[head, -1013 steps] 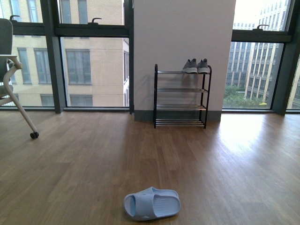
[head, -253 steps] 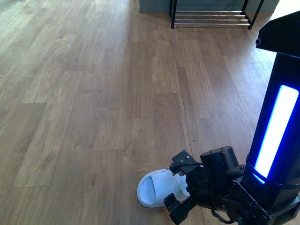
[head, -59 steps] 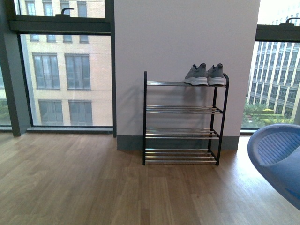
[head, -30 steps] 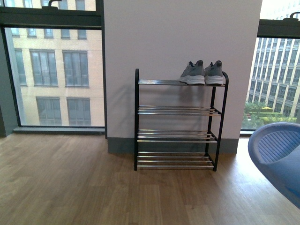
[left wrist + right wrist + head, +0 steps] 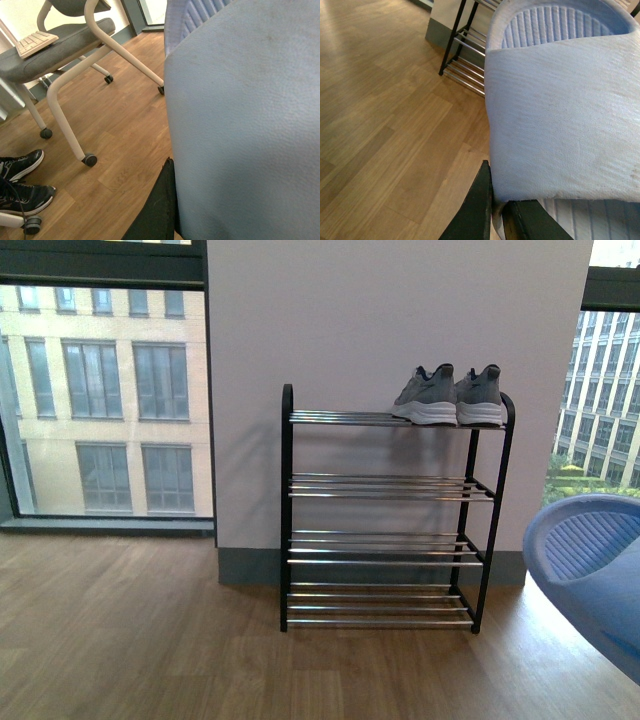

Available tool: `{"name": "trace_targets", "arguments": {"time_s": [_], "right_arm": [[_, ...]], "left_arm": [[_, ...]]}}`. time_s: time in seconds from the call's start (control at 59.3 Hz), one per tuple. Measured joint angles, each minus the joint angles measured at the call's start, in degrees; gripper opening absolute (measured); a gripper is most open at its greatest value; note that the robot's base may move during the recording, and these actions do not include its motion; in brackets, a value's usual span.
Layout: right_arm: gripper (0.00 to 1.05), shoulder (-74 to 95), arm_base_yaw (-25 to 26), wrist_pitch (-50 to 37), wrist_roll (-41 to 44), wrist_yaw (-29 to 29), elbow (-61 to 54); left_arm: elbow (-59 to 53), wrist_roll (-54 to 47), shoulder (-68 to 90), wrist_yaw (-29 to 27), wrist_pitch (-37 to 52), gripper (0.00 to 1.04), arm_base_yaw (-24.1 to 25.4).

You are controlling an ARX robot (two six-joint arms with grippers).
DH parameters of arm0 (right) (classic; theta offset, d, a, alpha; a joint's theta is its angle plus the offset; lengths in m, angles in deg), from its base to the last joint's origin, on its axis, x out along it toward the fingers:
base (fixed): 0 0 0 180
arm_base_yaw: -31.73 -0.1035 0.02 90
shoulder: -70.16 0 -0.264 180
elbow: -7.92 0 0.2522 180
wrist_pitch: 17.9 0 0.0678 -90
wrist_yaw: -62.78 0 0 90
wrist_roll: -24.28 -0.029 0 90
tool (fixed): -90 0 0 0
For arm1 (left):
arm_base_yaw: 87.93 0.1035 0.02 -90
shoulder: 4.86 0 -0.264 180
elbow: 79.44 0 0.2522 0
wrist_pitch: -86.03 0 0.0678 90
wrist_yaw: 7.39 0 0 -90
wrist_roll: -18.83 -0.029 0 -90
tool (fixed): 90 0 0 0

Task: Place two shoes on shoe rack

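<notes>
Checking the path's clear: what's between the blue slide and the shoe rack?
Only bare wooden floor lies between the blue slide and the shoe rack, as the front view shows.

The front view looks level across the wood floor (image 5: 140, 640), near and almost square on to the shoe rack (image 5: 385, 487); a pale blue slide (image 5: 590, 560) cuts in at its right edge. The right wrist view sits hard against the right arm's slide (image 5: 560, 110), angled down, sharing the rack's bottom tiers (image 5: 465, 70) and floor with the front. The left wrist view, equally close on the left arm's slide (image 5: 250, 125), faces an office chair (image 5: 65, 45).
</notes>
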State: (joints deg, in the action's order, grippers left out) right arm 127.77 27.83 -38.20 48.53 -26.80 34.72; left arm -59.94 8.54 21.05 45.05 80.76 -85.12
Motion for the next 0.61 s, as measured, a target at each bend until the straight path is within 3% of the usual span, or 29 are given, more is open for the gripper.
{"name": "trace_targets", "arguments": {"time_s": [0.607], "right_arm": [[0.02,0.0,0.1,0.1,0.0,0.5,-0.3]], "left_arm": [[0.0,0.0,0.0,0.2,0.0,0.02,0.0]]}}
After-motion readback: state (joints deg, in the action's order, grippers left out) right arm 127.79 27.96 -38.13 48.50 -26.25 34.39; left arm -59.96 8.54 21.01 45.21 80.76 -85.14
